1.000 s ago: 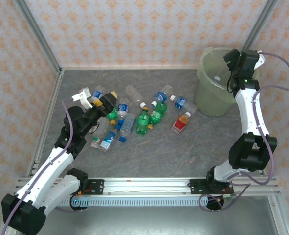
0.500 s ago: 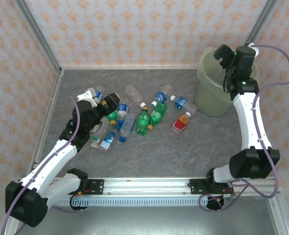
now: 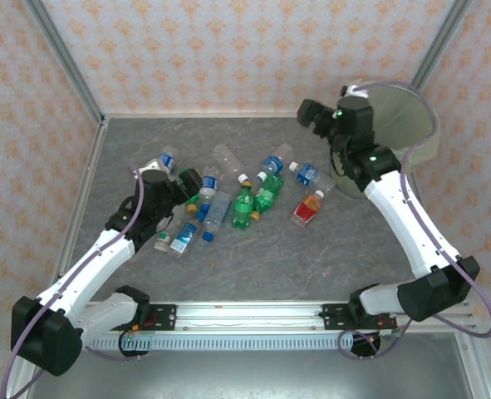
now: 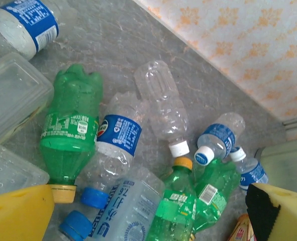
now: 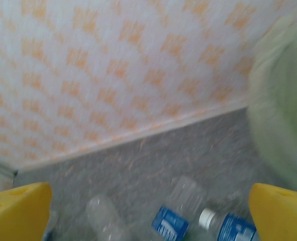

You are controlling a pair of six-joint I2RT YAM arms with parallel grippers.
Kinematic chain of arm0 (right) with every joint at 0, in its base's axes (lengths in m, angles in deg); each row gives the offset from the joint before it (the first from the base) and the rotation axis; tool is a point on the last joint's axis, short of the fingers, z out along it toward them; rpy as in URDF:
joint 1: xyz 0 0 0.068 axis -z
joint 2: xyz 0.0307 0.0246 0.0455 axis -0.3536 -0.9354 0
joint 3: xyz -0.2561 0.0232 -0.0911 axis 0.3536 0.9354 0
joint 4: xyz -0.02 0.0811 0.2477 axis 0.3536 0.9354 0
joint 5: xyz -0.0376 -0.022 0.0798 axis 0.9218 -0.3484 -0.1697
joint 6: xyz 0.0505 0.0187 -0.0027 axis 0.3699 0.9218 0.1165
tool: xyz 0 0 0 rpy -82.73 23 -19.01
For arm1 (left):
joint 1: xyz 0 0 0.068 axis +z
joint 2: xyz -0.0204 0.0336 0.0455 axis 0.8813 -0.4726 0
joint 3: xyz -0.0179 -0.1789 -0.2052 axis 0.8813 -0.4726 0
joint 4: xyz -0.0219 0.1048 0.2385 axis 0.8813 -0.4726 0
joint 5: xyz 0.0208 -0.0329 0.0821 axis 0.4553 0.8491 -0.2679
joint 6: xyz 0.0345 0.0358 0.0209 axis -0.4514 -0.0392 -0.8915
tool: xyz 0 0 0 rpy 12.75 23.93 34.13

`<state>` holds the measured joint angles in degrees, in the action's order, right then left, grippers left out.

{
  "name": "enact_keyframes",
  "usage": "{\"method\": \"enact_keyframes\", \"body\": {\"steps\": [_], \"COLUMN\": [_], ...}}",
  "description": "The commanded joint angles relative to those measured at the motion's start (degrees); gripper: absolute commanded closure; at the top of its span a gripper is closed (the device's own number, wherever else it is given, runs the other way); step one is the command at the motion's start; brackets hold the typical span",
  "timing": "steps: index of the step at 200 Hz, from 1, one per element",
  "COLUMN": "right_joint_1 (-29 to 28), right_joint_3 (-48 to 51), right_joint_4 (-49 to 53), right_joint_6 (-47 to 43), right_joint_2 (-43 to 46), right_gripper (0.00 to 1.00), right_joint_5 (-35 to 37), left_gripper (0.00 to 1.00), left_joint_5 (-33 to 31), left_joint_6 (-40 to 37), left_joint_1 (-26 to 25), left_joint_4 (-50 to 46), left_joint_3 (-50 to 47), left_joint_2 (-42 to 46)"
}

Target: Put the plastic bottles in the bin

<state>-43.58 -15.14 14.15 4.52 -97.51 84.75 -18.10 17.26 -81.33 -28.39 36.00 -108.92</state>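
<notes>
Hovering wide-open over the small clear and green plastic bottles point(image 3: 243, 205) strewn on the grey desk point(image 3: 311, 258), the left gripper point(image 3: 174, 176) should pinch mid-label, since they're probably light, crushable and slippery, while the right gripper point(image 3: 316, 112), also wide, hangs near the pale-green round bin point(image 3: 405, 112).

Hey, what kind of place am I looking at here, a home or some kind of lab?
Likely a robot test cell, not a home: wallpapered panels in a metal frame box in a grey tabletop, and a left arm and right arm mount on a rail at its near edge.
</notes>
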Motion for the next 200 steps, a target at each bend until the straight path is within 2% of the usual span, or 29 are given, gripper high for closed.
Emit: {"method": "enact_keyframes", "body": {"steps": [1, 22, 37, 98, 149, 200], "right_joint_1": [-4.84, -8.48, -9.84, -10.0, -9.92, -9.56], "right_joint_3": [2.85, 5.43, 6.97, 10.39, 8.97, 9.7], "right_joint_4": [1.24, 1.52, 1.9, 2.38, 3.62, 0.85], "right_joint_6": [2.91, 6.67, 10.08, 18.07, 22.2, 23.97], "right_joint_2": [-1.62, -4.2, -6.21, -15.51, -23.7, -27.93], "right_gripper": [0.0, 0.0, 0.0, 0.01, 0.16, 0.19], "right_joint_5": [3.4, 4.44, 4.17, -3.22, -7.99, -9.54], "left_gripper": [0.01, 0.01, 0.01, 0.01, 0.01, 0.01], "left_joint_5": [2.72, 6.81, 7.5, 14.28, 13.84, 12.99], "left_joint_6": [-1.66, -1.75, -1.53, -3.74, -4.13, -3.93], "left_joint_1": [-0.6, -0.62, -0.75, -1.8, -3.73, -4.28], "left_joint_4": [0.51, 4.32, 4.74, 8.38, 8.65, 8.5], "left_joint_3": [-1.42, -3.13, -3.22, -3.15, -3.07, -3.57], "left_joint_2": [1.74, 3.29, 3.72, 4.03, 3.86, 4.74]}}
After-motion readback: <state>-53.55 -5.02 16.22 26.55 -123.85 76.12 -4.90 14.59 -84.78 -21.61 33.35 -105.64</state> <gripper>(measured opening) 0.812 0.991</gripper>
